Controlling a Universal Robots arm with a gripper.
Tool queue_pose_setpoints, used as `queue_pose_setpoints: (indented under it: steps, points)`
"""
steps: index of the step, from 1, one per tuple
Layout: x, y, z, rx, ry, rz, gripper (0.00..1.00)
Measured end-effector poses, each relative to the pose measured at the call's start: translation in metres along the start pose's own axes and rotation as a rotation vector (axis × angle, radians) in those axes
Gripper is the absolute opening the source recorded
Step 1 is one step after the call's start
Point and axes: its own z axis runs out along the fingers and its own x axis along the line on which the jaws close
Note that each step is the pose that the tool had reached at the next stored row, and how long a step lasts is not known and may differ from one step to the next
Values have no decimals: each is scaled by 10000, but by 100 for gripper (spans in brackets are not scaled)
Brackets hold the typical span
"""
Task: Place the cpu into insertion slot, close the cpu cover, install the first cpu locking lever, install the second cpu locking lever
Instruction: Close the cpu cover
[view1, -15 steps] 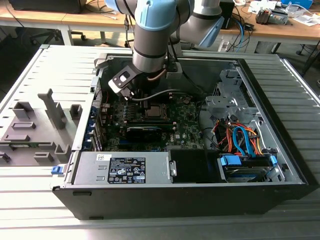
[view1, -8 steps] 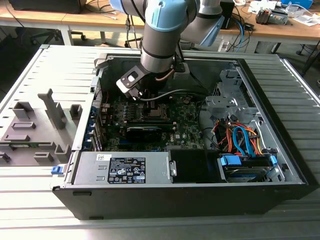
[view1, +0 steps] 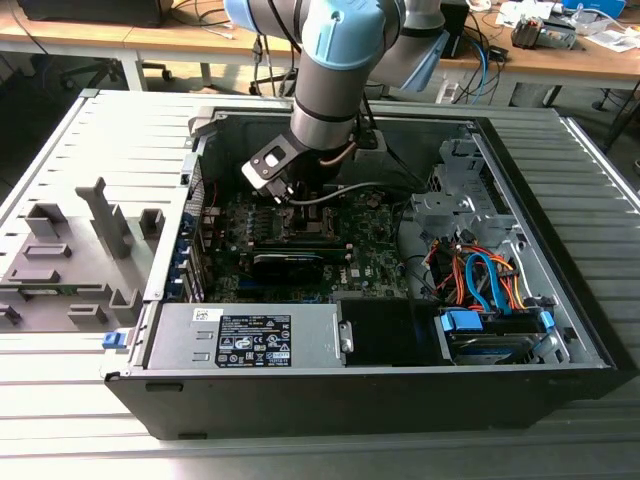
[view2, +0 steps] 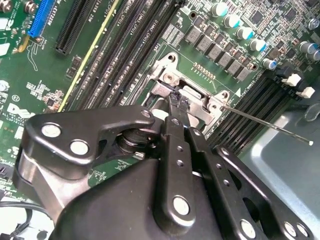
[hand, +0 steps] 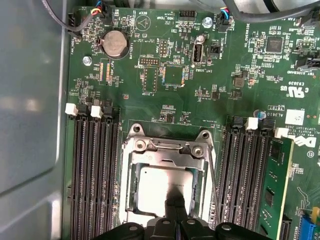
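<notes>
Fingers (hand: 172, 210) pinched together, gripping nothing | over cpu (hand: 159, 187) | cpu cover (hand: 167, 154) down around it

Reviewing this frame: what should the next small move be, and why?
Probably lift the gripper slightly off the cpu cover and shift toward the locking lever. The cpu appears seated under the lowered cover. The shut gripper tips rest at the cover's edge, and the lever rod juts free, seemingly unlatched.

The arm (view1: 330, 60) reaches steeply downward. Its gripper (view2: 176, 101) points down, jaws closed tightly together at the tips.
</notes>
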Motion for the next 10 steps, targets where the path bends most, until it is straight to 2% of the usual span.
queue_pose_setpoints:
  steps: [10]
  points:
    - [-4, 4, 33, 0, -6, 53, 11]
